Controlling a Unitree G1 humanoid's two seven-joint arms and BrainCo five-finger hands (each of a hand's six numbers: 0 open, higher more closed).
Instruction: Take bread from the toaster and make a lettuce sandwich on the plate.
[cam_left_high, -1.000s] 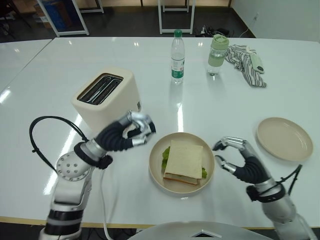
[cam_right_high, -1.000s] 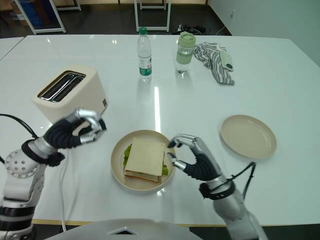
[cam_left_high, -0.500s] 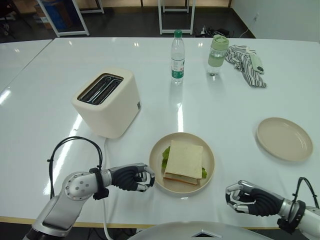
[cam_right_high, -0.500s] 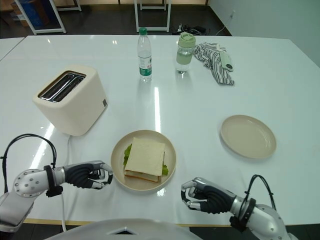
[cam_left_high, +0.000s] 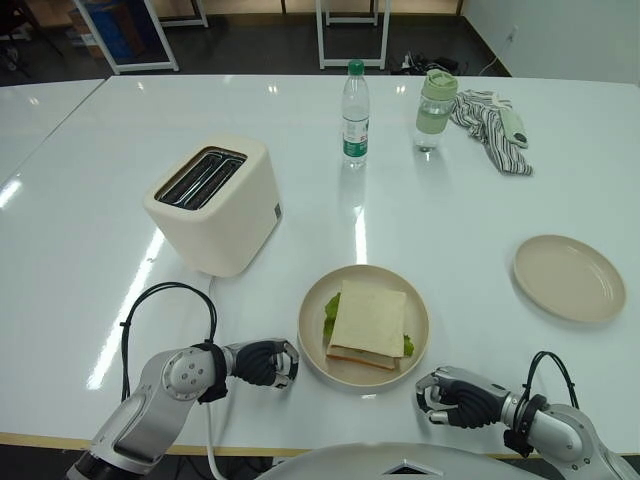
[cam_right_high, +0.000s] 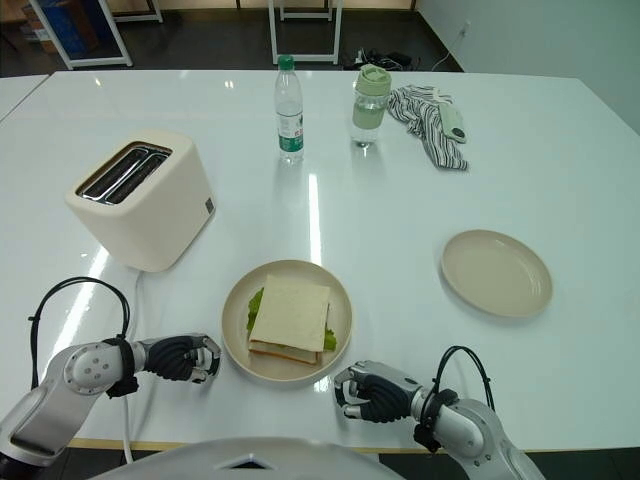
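Observation:
A sandwich (cam_left_high: 368, 322) of two bread slices with green lettuce between them lies on a beige plate (cam_left_high: 316, 310) near the table's front edge. The cream toaster (cam_left_high: 212, 202) stands behind and to the left, its slots empty. My left hand (cam_left_high: 264, 362) rests on the table just left of the plate, fingers curled, holding nothing. My right hand (cam_left_high: 456, 396) rests low at the front edge, right of the plate, fingers curled and empty.
A second, empty beige plate (cam_left_high: 568, 277) sits at the right. At the back stand a clear water bottle (cam_left_high: 355, 112) and a green-lidded bottle (cam_left_high: 435, 109), with a striped cloth (cam_left_high: 490, 124) beside them. The toaster's cable (cam_left_high: 206, 420) runs off the front edge.
Both hands have dropped from beside the plate down to the table's front edge and pulled back toward me, curling tighter. The sandwich and plate have not moved.

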